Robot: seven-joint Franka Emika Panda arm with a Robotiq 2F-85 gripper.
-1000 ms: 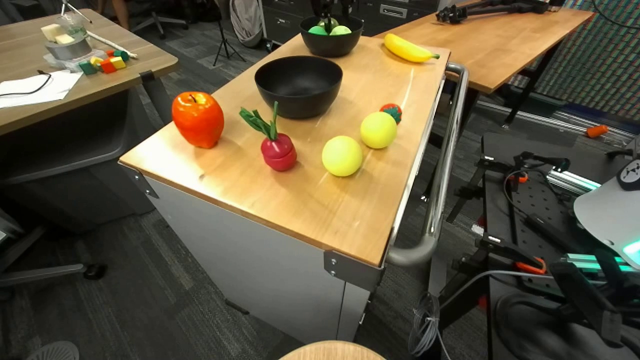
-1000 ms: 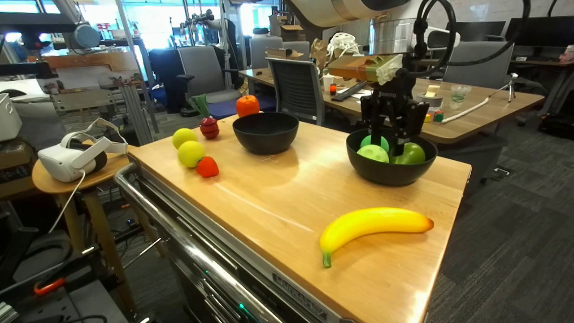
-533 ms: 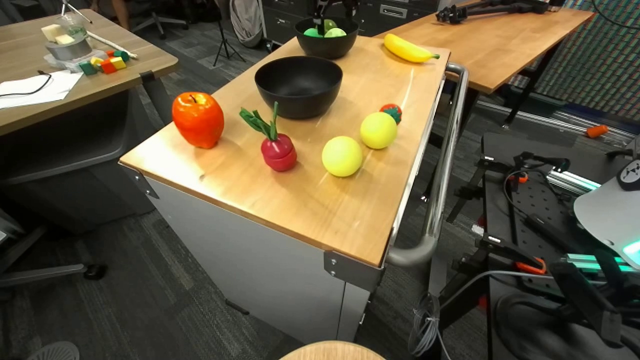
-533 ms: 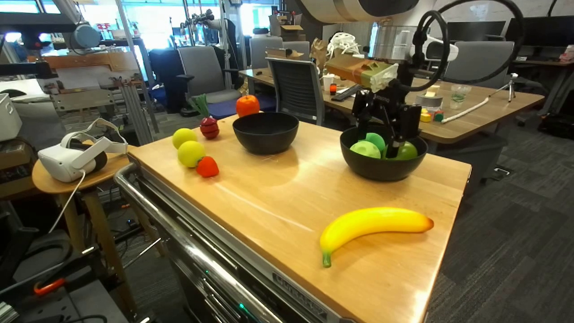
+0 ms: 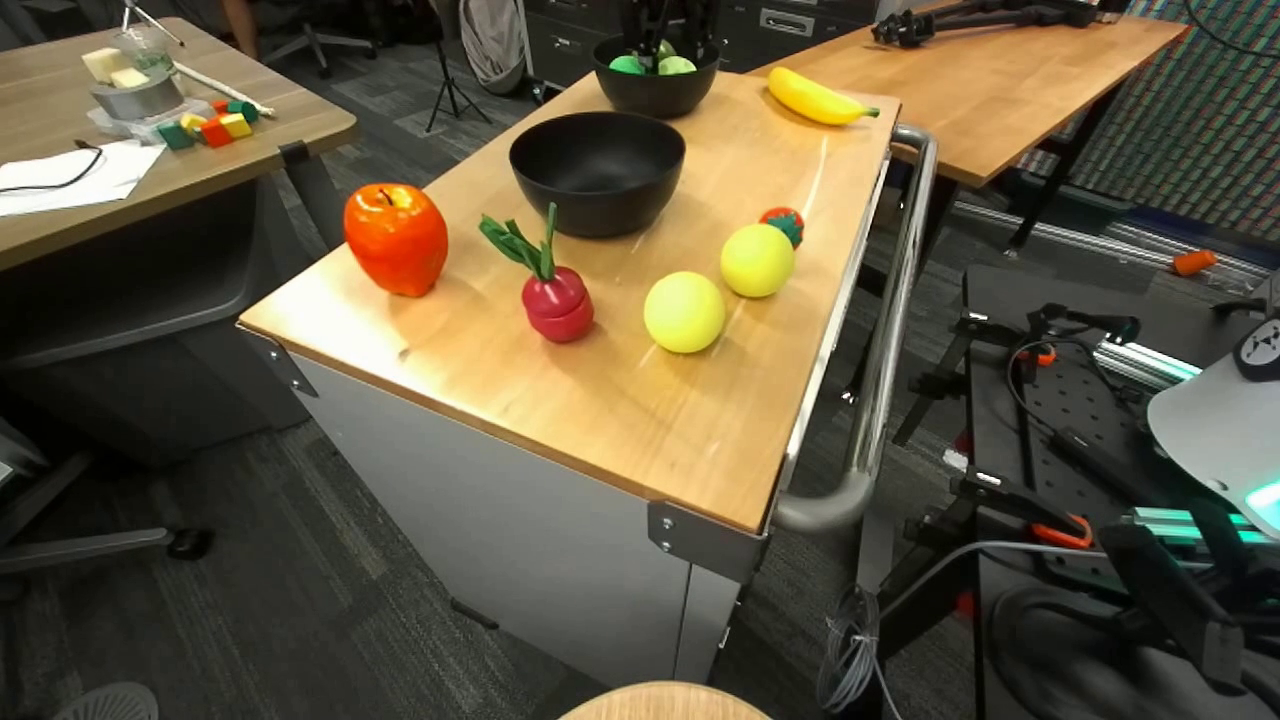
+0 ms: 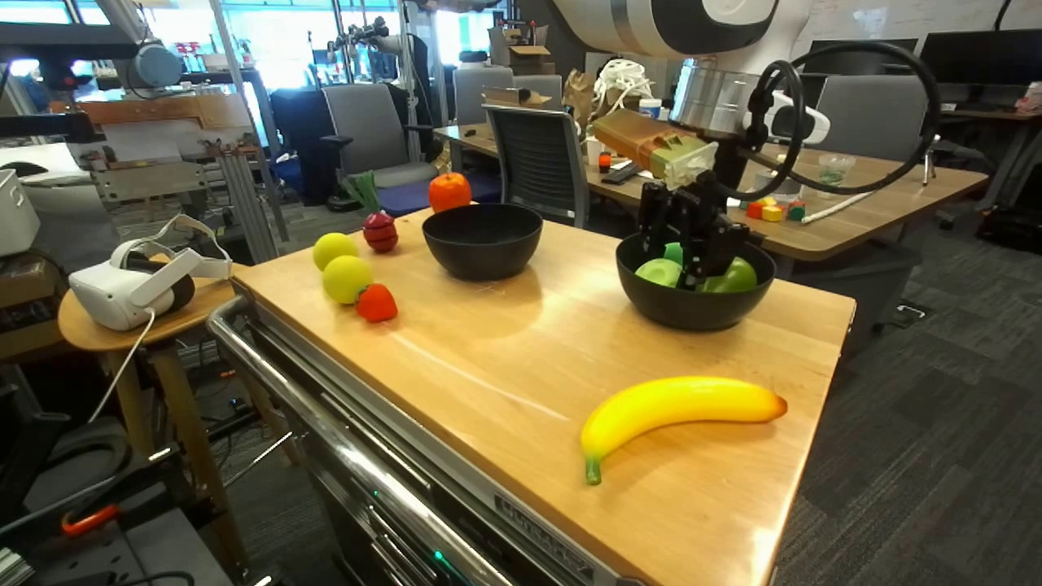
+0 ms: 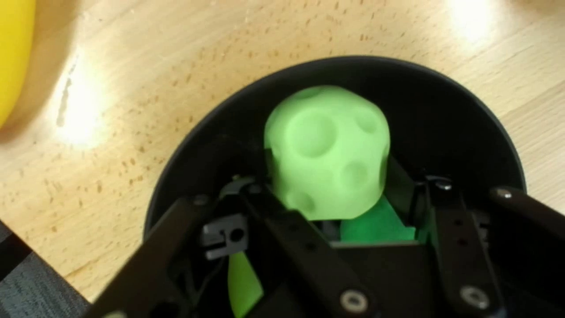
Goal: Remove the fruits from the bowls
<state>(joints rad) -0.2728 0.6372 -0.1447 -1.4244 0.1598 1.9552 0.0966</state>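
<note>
The gripper (image 7: 332, 172) reaches down into a black bowl (image 6: 696, 315), its jaws part-way apart, a finger to each side of a light green ball (image 7: 326, 148); it does not yet have hold of that ball, down inside the rim. Close under the gripper, partly hidden, shows a deeper green fruit (image 7: 375, 224); whether the fingers touch it cannot be told. Just outside one finger, in the same bowl, lies a larger green fruit (image 6: 737, 275).

The bowl stands on a wooden worktop (image 6: 488, 358). Near the gripper, beside the bowl, lies a yellow banana (image 6: 692, 404). Farther off stands a second black bowl (image 5: 600, 210).

Well apart from the gripper are a strawberry (image 6: 377, 303), a yellow ball (image 5: 757, 262) just beside it, and another yellow ball (image 5: 685, 312) a little more distant. Out toward the far end, as reckoned from the gripper, stand a dark red radish (image 5: 557, 305) with a green stem and a large orange-red apple (image 5: 396, 245). Past that end a white headset (image 6: 118, 289) rests on a stool (image 6: 81, 332).
</note>
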